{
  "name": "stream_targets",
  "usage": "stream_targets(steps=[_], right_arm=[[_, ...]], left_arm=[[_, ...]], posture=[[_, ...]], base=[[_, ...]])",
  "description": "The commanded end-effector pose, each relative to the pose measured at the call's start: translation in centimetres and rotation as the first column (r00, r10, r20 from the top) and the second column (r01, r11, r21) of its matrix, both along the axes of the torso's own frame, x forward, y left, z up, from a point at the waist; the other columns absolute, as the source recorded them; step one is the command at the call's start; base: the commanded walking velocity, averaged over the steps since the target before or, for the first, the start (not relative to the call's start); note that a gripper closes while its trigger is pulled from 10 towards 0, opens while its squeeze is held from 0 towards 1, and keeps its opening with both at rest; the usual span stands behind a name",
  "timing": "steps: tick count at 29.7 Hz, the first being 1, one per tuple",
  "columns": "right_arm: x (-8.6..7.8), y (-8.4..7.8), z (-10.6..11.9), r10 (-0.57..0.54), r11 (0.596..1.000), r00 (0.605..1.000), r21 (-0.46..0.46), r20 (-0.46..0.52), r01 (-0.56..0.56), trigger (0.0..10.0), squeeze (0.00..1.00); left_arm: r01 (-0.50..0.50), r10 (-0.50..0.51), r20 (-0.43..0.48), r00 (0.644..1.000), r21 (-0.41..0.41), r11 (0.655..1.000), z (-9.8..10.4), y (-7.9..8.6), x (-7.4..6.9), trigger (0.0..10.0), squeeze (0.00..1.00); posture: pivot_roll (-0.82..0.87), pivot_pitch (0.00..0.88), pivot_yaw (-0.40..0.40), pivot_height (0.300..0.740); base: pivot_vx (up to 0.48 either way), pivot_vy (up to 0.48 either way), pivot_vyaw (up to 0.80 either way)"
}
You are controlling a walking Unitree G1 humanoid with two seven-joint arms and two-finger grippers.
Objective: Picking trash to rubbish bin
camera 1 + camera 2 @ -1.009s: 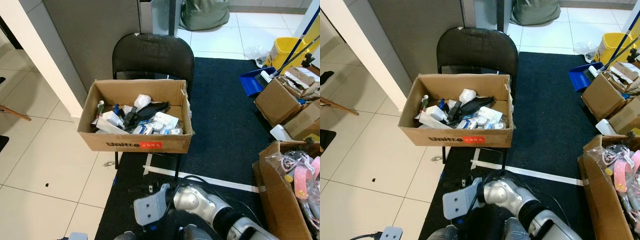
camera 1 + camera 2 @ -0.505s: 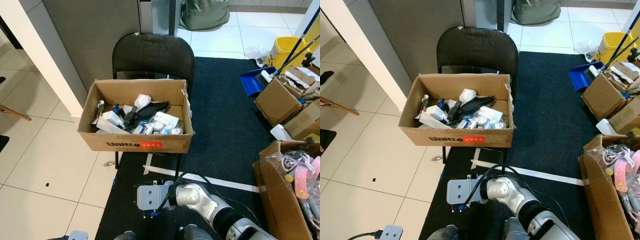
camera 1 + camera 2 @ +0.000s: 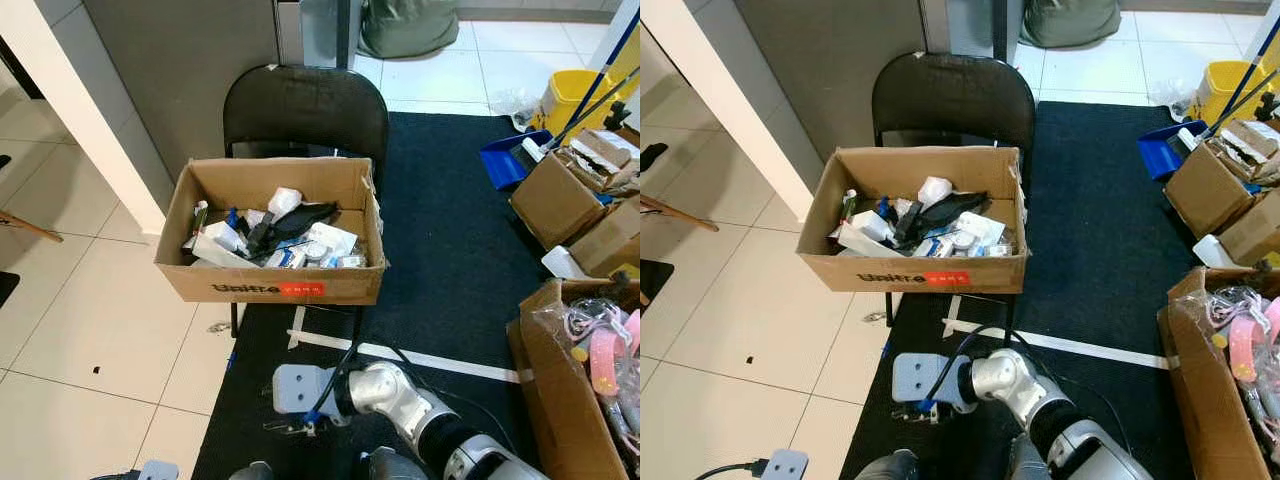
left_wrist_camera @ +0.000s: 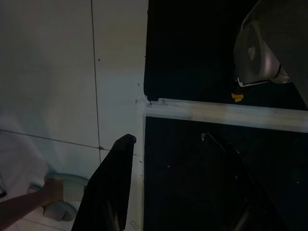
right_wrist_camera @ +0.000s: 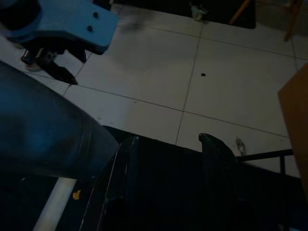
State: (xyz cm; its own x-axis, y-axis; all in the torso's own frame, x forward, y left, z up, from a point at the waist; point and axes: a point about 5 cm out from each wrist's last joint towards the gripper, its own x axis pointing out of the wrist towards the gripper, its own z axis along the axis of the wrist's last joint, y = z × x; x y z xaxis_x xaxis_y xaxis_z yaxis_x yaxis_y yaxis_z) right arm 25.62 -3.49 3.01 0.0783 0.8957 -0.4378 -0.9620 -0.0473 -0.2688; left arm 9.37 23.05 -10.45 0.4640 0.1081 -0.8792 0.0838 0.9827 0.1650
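A cardboard box (image 3: 270, 285) full of mixed trash (image 3: 290, 240) rests on a black chair (image 3: 305, 105). My right gripper (image 3: 290, 427) hangs low over the black carpet in front of the chair, near a white tape line (image 3: 420, 360). Its two black fingers (image 5: 120, 187) stand open with only carpet between them. A tiny orange scrap (image 4: 237, 97) lies on the carpet beside the tape. My left gripper (image 5: 48, 65) hangs over the white tiles at my left, open, with one black finger (image 4: 113, 183) plain to see.
Open cardboard boxes (image 3: 560, 200) crowd the right side; the nearest box (image 3: 545, 390) holds pink items. A yellow mop bucket (image 3: 575, 95) and a blue dustpan (image 3: 510, 160) stand behind them. White tile floor (image 3: 90, 320) lies to the left, and a grey wall (image 3: 180, 70) rises behind the chair.
My right wrist has turned almost in place, its gripper staying at about the same height over the carpet near the tape line. The box and chair have not moved.
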Motion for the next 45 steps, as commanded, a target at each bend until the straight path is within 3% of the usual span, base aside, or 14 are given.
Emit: stream_targets(steps=[1, 3, 4, 5, 7, 9, 10, 30, 45], right_arm=[[-0.3, 0.5, 0.1, 0.023, 1.0, 1.0, 0.012, 0.016, -0.023, 10.0, 0.0], [-0.3, 0.6, 0.1, 0.036, 0.999, 0.999, 0.009, 0.025, -0.036, 9.9, 0.0], [-0.3, 0.7, 0.2, 0.05, 0.999, 0.998, 0.001, 0.03, -0.05, 7.9, 0.0], [-0.3, 0.7, 0.2, 0.05, 0.999, 0.998, 0.001, 0.03, -0.05, 7.9, 0.0], [-0.4, 0.7, 0.2, 0.074, 0.997, 0.997, -0.011, 0.036, -0.073, 4.8, 0.0], [-0.4, 0.7, 0.2, 0.083, 0.997, 0.996, -0.01, 0.042, -0.082, 5.3, 0.0], [-0.5, 0.7, 0.4, 0.092, 0.996, 0.994, 0.0, 0.056, -0.092, 10.0, 0.0], [-0.8, 0.3, 0.3, 0.108, 0.994, 0.992, 0.013, 0.063, -0.109, 10.0, 0.0], [-2.0, -1.3, 0.0, 0.123, 0.991, 0.99, 0.037, 0.069, -0.126, 10.0, 0.0]], left_arm=[[0.006, -0.005, -0.037, 0.999, 0.015, 1.0, -0.1, 0.7, -1.1, 10.0, 0.0], [0.006, -0.005, -0.039, 0.999, 0.015, 1.0, -0.1, 0.6, -1.2, 10.0, 0.0], [0.006, -0.005, -0.041, 0.999, 0.014, 1.0, -0.2, 0.6, -1.3, 10.0, 0.0], [0.006, -0.005, -0.041, 0.999, 0.014, 1.0, -0.2, 0.6, -1.3, 10.0, 0.0], [0.006, -0.006, -0.042, 0.999, 0.012, 1.0, -0.2, 0.5, -1.4, 10.0, 0.0], [0.006, -0.006, -0.042, 0.999, 0.01, 1.0, -0.2, 0.4, -1.4, 10.0, 0.0], [0.005, -0.005, -0.041, 0.999, 0.009, 1.0, -0.2, 0.4, -1.4, 10.0, 0.0], [0.002, -0.002, -0.037, 0.999, 0.006, 1.0, -0.2, 0.5, -1.7, 10.0, 0.0], [-0.025, 0.024, -0.021, 0.999, -0.011, 1.0, -0.3, 0.4, -3.1, 10.0, 0.0]], posture=[[0.02, 0.172, 0.093, 0.74], [0.02, 0.174, 0.093, 0.74], [0.02, 0.174, 0.093, 0.74], [0.02, 0.174, 0.093, 0.74], [0.02, 0.175, 0.089, 0.74], [0.02, 0.175, 0.089, 0.74], [0.02, 0.176, 0.088, 0.74], [0.04, 0.194, 0.085, 0.74], [0.15, 0.247, 0.047, 0.74]], base=[[0.0, 0.0, 0.0], [0.0, 0.0, 0.0], [0.0, 0.0, 0.0], [0.0, 0.0, 0.0], [0.0, 0.0, 0.0], [0.0, 0.0, 0.0], [0.0, 0.0, 0.0], [0.0, 0.0, 0.0], [0.0, 0.0, 0.0]])
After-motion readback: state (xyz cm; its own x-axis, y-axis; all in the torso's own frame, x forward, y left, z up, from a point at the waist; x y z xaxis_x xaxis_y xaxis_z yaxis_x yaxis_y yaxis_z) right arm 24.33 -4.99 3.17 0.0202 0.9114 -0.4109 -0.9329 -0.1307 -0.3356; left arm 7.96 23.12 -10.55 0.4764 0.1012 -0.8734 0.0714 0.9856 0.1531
